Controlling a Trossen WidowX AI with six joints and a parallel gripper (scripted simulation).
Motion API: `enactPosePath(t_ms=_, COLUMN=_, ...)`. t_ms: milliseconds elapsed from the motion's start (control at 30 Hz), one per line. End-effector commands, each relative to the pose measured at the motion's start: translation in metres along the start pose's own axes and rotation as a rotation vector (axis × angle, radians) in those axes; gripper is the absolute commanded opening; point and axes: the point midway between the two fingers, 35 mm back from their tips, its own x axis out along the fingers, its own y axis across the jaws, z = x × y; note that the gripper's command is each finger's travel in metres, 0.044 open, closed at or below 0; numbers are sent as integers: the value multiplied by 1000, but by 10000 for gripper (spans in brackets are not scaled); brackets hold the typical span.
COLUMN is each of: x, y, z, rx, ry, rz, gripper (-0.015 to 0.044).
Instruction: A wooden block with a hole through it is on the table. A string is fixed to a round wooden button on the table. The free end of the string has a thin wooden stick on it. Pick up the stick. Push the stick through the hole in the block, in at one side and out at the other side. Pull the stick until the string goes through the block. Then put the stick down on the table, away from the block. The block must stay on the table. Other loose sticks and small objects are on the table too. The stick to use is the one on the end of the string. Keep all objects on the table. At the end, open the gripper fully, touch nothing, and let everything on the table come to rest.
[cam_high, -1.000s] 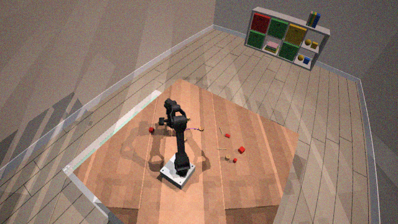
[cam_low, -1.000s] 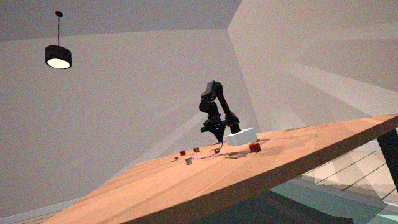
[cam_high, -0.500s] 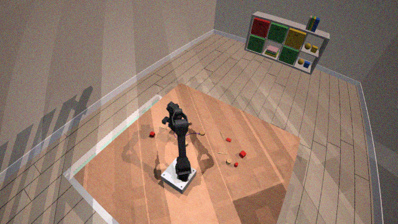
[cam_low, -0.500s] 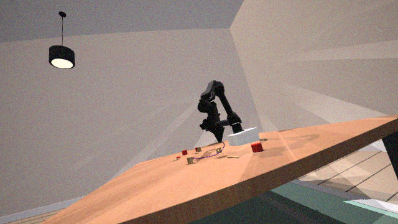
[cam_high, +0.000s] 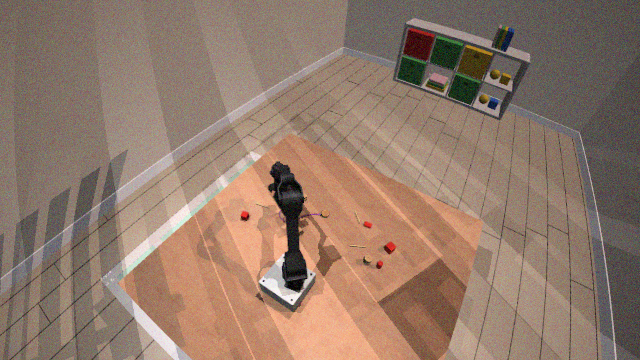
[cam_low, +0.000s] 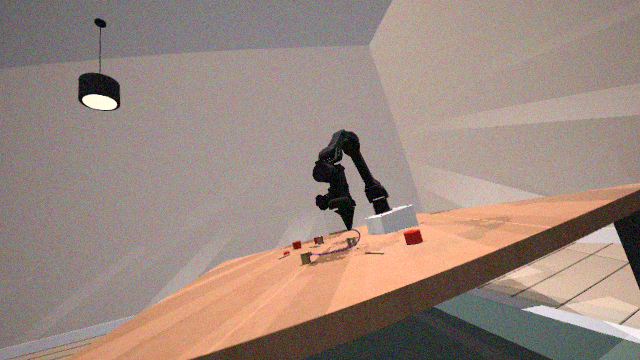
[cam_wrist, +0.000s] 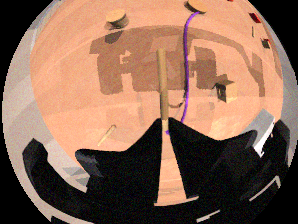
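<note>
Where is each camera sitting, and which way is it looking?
Top: high up, looking down at the whole arm and the table.
Exterior: low beside the table edge, looking up across it at the arm and its gripper.
Wrist: on the arm's hand, looking down past the dark fingers at the stick they pinch.
Shared: all three show the purple string; top and exterior both show red cubes.

Matt pale wooden stick (cam_wrist: 161, 76), thin purple string (cam_wrist: 185, 63), smooth wood-grain table (cam_high: 320, 310), matt black gripper (cam_wrist: 166, 128), white base block (cam_low: 392, 218).
</note>
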Motion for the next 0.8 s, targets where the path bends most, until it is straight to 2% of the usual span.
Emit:
enactPosePath(t_ms=0, x=5, y=1, z=3, rx=148, ry=8, rz=-12, gripper=0)
enactPosePath(t_ms=767, x=5, y=8, z=23, rx=992, ry=1, rz=-12, gripper=0)
